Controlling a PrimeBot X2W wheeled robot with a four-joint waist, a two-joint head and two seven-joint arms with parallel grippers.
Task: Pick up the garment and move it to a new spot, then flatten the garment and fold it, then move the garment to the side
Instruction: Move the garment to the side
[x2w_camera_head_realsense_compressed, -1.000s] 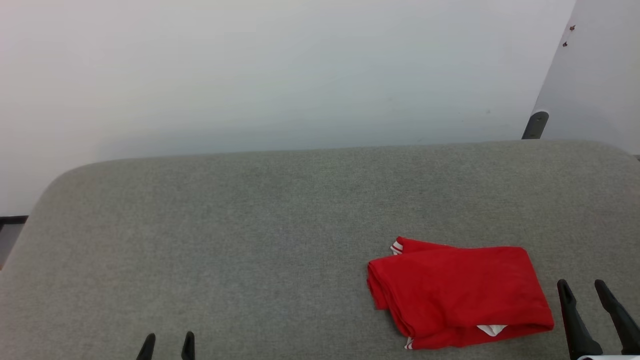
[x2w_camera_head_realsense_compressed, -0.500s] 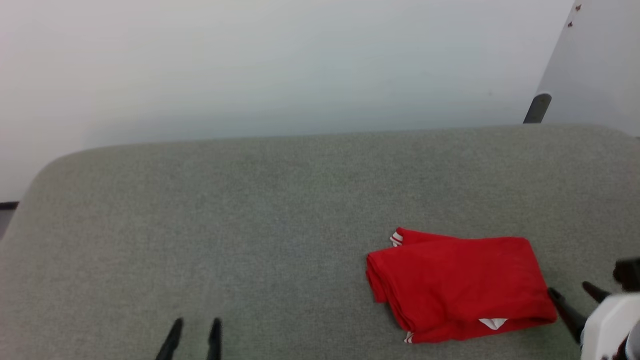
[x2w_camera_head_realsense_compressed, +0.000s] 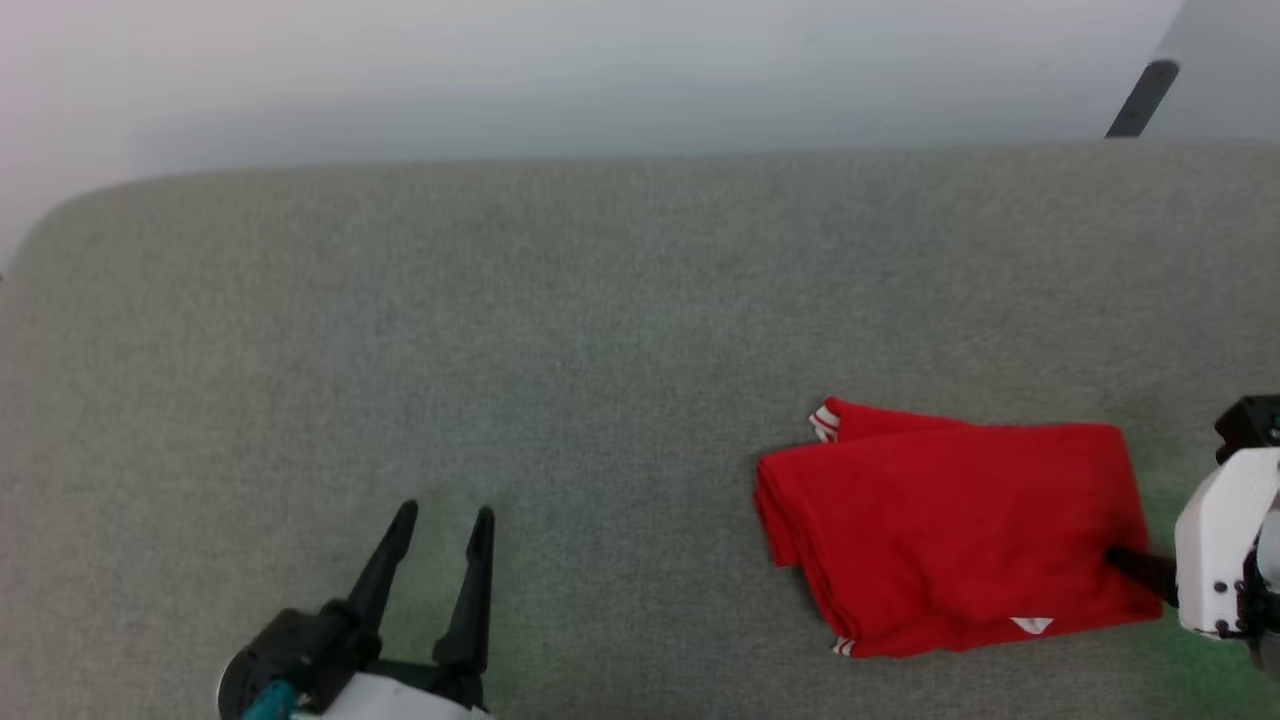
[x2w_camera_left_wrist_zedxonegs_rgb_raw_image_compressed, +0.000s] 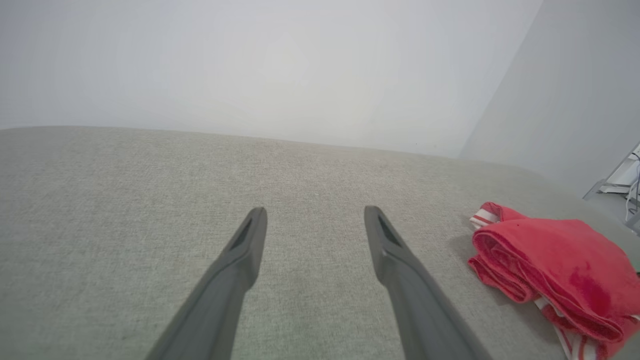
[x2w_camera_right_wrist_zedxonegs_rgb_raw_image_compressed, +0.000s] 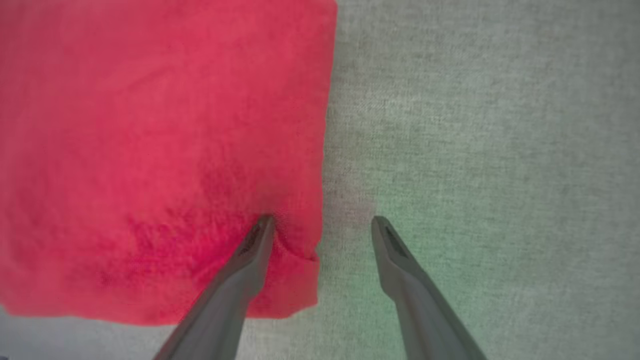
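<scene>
The garment (x2w_camera_head_realsense_compressed: 950, 530) lies folded into a red rectangle on the right part of the grey table (x2w_camera_head_realsense_compressed: 600, 330), with striped trim at its far left corner and a bit of white at the near edge. My right gripper (x2w_camera_right_wrist_zedxonegs_rgb_raw_image_compressed: 322, 220) is open and straddles the garment's right edge: one finger presses on the red cloth, the other rests over bare grey surface. In the head view its white wrist (x2w_camera_head_realsense_compressed: 1225, 540) comes in from the right. My left gripper (x2w_camera_head_realsense_compressed: 444, 515) is open over bare table at the lower left, well left of the garment (x2w_camera_left_wrist_zedxonegs_rgb_raw_image_compressed: 550, 270).
The table is covered in grey fabric with rounded far corners and stands against a white wall. A dark post (x2w_camera_head_realsense_compressed: 1140, 95) rises behind its far right corner. Pale equipment (x2w_camera_left_wrist_zedxonegs_rgb_raw_image_compressed: 625, 180) stands beyond the table's right end.
The camera has tilted down, shifting the whole picture. My right gripper has turned and moved in onto the garment's right edge. My left gripper has come further forward. The garment lies as before.
</scene>
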